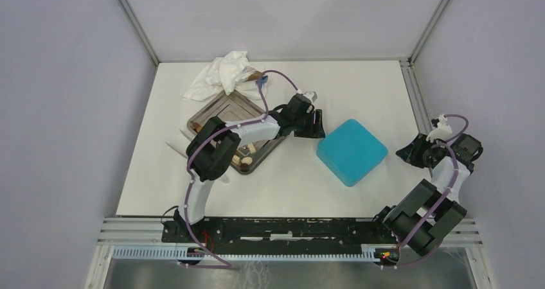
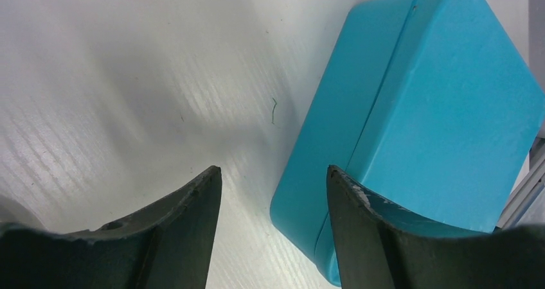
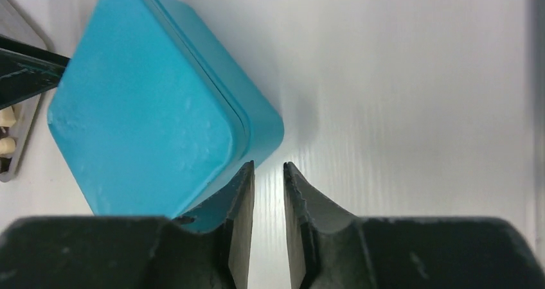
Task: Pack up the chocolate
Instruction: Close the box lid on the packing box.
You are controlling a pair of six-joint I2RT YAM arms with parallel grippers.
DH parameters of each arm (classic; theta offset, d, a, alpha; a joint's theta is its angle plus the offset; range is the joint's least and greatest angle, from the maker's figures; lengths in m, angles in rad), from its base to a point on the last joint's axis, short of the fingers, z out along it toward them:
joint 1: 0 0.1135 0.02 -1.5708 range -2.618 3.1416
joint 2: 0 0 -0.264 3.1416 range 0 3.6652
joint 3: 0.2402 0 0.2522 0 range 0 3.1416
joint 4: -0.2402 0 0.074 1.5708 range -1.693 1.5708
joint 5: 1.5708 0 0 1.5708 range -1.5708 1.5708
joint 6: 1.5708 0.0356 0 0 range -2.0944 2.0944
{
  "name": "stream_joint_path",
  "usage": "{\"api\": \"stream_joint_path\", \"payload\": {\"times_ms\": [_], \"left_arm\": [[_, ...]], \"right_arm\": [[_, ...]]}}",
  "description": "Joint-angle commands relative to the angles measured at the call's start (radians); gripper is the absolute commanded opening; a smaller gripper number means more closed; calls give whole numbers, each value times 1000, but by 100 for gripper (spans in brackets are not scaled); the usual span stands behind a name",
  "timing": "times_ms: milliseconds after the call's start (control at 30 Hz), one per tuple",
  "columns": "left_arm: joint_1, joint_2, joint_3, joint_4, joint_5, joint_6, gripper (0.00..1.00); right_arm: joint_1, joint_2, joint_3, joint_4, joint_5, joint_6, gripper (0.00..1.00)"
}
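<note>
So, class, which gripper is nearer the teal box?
Left. The left gripper sits right against the left corner of the box; the right gripper hangs off its right corner with a visible gap.

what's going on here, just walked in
Two robot arms are set up to pack chocolate, but nothing is held yet. The teal box sits closed on the table. The left gripper is open and empty right beside one edge of the box. The right gripper, jaws nearly together, is empty near another corner. The chocolate pieces lie in the metal tray.
</note>
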Motion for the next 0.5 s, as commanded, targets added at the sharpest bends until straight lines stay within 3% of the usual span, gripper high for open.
{"api": "stream_joint_path", "payload": {"times_ms": [0,133,233,367,467], "left_arm": [[1,-105,-31,48,-82,19,68],[13,-224,-83,64,-180,26,74],[15,-330,-143,80,-231,39,75],[15,-483,-280,112,-176,22,72],[11,-606,-472,237,-50,-71,65]], "right_arm": [[1,-40,149,-45,-201,-289,38],[53,-50,213,-143,-317,-503,79],[164,-40,227,-128,-283,-540,94],[311,29,266,-74,-194,-508,98],[353,118,334,-70,-148,-488,98]]}}
